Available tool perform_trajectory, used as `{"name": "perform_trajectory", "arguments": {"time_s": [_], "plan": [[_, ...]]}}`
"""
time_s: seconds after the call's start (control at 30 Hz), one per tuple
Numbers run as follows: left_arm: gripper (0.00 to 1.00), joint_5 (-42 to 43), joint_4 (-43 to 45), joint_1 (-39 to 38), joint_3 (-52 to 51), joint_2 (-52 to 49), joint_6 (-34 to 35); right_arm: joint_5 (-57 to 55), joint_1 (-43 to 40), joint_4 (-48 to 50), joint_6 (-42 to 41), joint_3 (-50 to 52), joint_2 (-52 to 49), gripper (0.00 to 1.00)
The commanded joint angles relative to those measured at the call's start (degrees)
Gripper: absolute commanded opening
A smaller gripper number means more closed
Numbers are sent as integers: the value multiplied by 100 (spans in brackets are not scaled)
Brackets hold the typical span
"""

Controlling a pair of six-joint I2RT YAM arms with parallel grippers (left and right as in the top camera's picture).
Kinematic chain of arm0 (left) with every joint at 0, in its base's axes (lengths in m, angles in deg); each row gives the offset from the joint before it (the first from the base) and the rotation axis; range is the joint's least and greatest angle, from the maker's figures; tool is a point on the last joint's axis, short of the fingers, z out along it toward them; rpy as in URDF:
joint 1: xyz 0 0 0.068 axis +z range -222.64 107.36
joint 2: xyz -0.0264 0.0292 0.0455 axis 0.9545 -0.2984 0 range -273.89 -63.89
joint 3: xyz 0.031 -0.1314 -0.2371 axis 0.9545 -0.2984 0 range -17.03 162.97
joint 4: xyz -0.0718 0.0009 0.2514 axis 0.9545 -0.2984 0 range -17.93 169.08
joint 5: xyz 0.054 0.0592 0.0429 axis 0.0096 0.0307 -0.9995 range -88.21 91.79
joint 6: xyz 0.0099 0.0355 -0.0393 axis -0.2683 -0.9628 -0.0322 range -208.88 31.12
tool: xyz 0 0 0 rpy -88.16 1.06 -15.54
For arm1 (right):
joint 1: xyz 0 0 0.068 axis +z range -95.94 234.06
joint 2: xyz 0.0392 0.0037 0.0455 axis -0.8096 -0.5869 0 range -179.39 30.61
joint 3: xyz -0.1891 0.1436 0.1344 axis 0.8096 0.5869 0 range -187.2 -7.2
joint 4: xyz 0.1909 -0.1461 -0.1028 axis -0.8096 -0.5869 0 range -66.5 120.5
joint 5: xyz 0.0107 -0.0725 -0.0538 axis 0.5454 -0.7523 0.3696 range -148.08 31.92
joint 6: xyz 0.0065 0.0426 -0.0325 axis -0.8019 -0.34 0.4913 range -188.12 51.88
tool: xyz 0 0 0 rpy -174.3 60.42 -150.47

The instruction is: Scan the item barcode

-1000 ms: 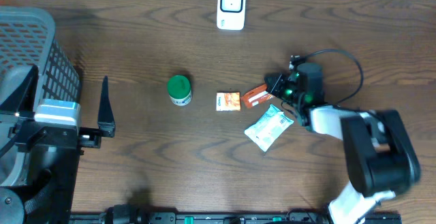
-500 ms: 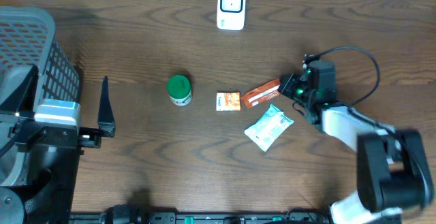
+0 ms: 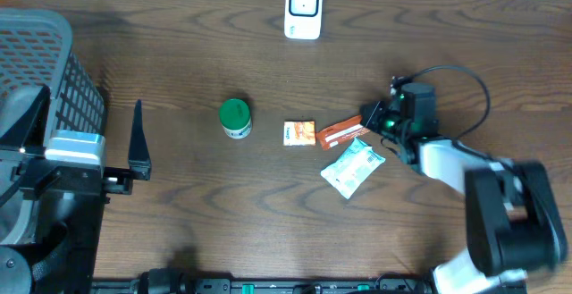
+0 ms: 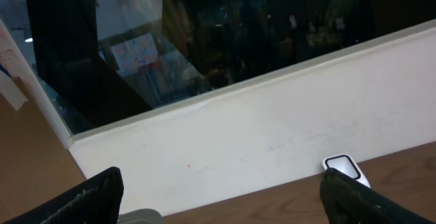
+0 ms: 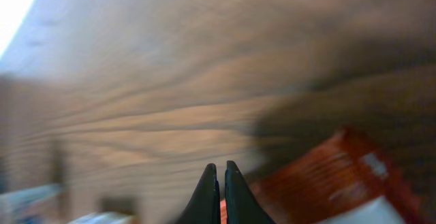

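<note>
Overhead, the right gripper [image 3: 368, 120] sits low at the table, right at the end of a flat orange-red snack packet [image 3: 343, 132] — that looks like the item up for scanning. On the wrist view its fingers [image 5: 208, 191] are clenched together; the frame is blurred, so whether a thin edge of the packet is nipped between them I cannot tell. The small white barcode scanner [image 3: 304, 9] stands at the far edge, well apart from the packet, so by my read no scan has happened yet — lifting, carrying and presenting the code are all left. The left gripper [image 4: 219, 183] hangs released, wide apart, beside the grey mesh basket [image 3: 54, 39] and clear of the play.
</note>
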State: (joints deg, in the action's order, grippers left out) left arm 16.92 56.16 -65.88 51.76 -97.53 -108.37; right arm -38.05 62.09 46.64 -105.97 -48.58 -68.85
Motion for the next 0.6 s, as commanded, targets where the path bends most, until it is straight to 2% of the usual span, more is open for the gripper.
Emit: {"name": "perform_trajectory", "arguments": {"time_s": [0.0, 0.1, 0.33, 0.4, 0.57], "plan": [[92, 94, 11, 42, -35, 15, 31, 328, 55, -44, 81, -28, 1038, 1], [92, 94, 11, 42, -35, 15, 31, 188, 258, -321, 98, -28, 1399, 1], [92, 94, 11, 42, -35, 15, 31, -597, 960, -1602, 48, -28, 1211, 1], [92, 94, 11, 42, -35, 15, 31, -1049, 1005, -2249, -186, -28, 1235, 1], [92, 92, 11, 42, -35, 15, 31, -1392, 839, -3276, -798, -28, 1235, 1]]}}
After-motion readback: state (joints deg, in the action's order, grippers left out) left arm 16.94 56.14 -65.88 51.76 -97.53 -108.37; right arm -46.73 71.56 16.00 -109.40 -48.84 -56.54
